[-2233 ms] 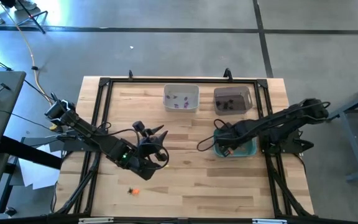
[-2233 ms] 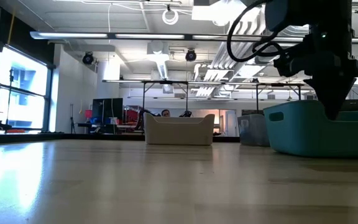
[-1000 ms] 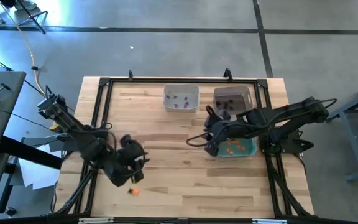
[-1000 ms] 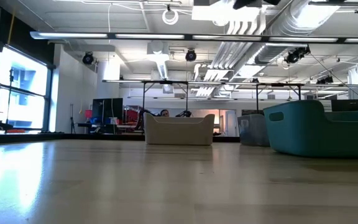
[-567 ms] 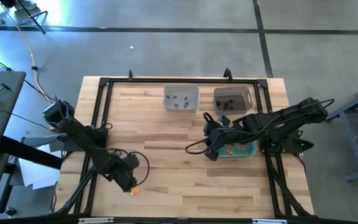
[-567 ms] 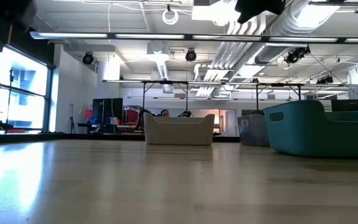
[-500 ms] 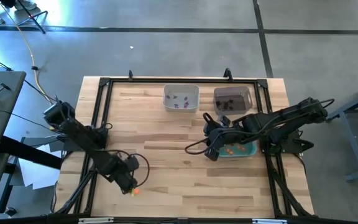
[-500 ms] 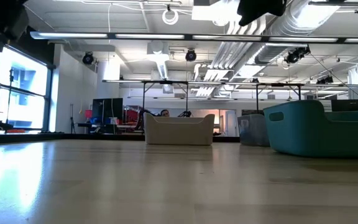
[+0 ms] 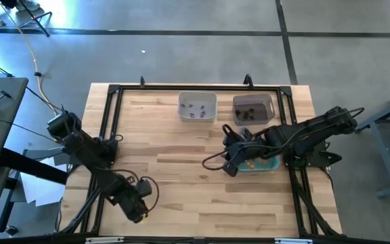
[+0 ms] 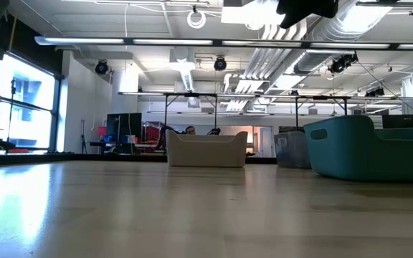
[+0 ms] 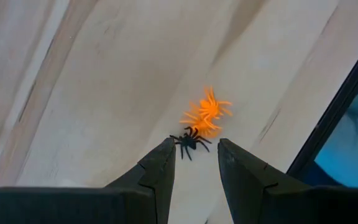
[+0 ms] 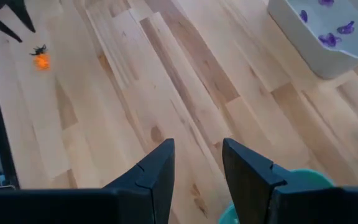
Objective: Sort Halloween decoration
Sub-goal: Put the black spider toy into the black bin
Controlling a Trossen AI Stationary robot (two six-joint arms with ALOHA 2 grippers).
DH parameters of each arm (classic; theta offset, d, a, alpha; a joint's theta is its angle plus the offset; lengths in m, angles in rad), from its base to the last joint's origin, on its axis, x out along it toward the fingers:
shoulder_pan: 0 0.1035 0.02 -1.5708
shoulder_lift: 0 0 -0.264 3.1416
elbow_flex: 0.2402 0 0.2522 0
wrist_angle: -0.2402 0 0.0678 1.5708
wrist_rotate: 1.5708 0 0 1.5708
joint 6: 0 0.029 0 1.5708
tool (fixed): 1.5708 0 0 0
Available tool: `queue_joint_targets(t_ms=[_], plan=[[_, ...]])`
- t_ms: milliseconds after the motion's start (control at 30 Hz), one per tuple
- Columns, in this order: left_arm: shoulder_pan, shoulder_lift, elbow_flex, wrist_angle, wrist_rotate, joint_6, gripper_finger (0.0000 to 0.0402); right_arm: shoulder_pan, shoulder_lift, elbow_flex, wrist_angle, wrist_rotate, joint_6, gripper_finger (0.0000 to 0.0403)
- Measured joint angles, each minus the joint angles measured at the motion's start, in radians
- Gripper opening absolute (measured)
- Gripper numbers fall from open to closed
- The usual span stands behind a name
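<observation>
Here the left gripper (image 11: 193, 163) hangs by the desk's (image 9: 202, 203) near-left edge, fingers narrowly parted over a black spider (image 11: 190, 142) touching an orange trinket (image 11: 205, 113). Right gripper (image 12: 196, 165), fingers parted and empty, hovers beside the teal bin (image 9: 263, 164); purple trinkets (image 9: 196, 110) lie in the white bin (image 9: 197, 99).

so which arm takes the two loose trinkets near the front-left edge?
Left. The left gripper hangs open right over the black spider and orange trinket. The right gripper is far off, above the teal bin.

text: none readable | labels: none | signs: none legible in any view
</observation>
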Motion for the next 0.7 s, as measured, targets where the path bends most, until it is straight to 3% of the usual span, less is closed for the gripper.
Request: queue_joint_targets(t_ms=[200, 467, 700], plan=[[-0.056, 0.021, 0.000, 0.010, -0.083, -0.095, 0.0110, 0.033, 0.000, 0.000, 0.001, 0.001, 0.060, 0.0129], [-0.086, 0.142, 0.001, 0.125, -0.050, -0.137, 0.0110, 0.082, 0.000, 0.000, 0.012, 0.008, 0.089, 0.0129], [-0.086, 0.217, 0.006, 0.115, -0.049, -0.125, 0.0113, 0.102, 0.000, 0.000, 0.017, 0.024, 0.101, 0.0129]])
